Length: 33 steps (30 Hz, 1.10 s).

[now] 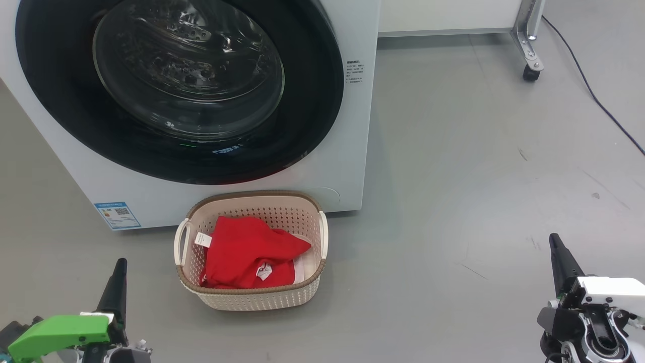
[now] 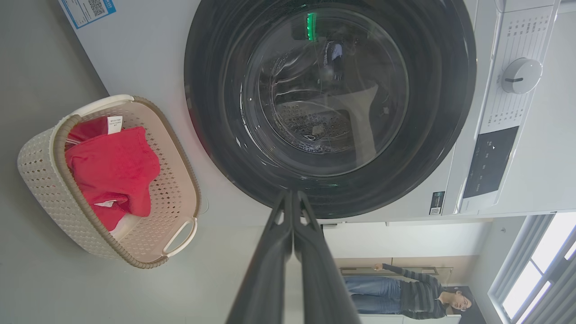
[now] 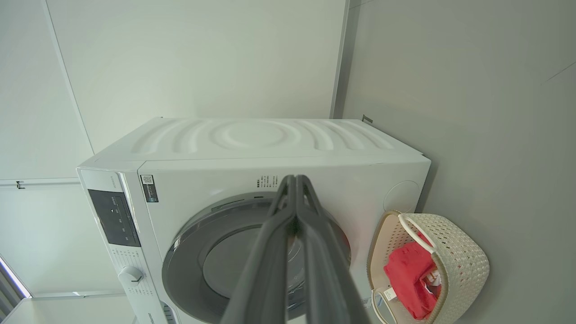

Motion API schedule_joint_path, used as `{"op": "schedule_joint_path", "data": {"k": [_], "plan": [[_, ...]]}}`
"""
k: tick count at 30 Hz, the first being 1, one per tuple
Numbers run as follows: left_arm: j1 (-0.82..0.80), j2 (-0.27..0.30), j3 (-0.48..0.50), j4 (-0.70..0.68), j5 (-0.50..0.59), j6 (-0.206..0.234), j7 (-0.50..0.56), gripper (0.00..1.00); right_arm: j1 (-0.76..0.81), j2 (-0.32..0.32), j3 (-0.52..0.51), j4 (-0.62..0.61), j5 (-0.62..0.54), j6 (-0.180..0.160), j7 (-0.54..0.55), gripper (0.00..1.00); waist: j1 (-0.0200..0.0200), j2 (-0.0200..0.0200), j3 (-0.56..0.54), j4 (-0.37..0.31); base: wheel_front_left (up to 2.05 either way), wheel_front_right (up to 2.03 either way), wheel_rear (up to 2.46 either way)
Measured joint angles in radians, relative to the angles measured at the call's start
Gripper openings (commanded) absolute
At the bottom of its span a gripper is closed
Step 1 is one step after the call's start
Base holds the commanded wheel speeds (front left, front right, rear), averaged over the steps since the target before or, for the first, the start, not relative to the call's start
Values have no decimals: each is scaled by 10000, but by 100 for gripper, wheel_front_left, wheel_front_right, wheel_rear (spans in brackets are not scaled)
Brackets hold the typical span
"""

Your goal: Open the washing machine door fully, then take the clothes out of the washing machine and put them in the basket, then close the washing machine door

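The white washing machine [image 1: 347, 151] stands ahead with its round black-ringed door [image 1: 181, 85] flat against its front. Through the glass the steel drum shows no cloth. The cream basket [image 1: 252, 297] sits on the floor right before the machine, with the red clothes [image 1: 247, 252] heaped inside and a bit of white cloth under them. My left gripper [image 1: 121, 263] is shut and empty at the lower left, left of the basket. Far off at the lower right, my right gripper [image 1: 554, 238] is shut and empty too. The left wrist view has the door [image 2: 330, 108] and basket [image 2: 54, 189]; the right wrist view has machine [image 3: 270, 148] and basket [image 3: 459, 252].
Grey floor spreads to the right of the machine. A white cabinet on a metal leg with a caster [image 1: 530, 70] stands at the back right, with a dark cable [image 1: 594, 96] running over the floor. A person [image 2: 405, 292] stands in the background of the left wrist view.
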Motion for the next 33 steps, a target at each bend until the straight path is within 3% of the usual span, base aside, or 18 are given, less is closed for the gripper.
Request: {"op": "schedule_joint_path", "data": {"k": [33], "plan": [[0, -4, 8, -2, 12, 0, 0, 0, 0, 8, -17, 0, -12, 0, 2, 0, 0, 0, 0, 0, 0, 0, 0]]}}
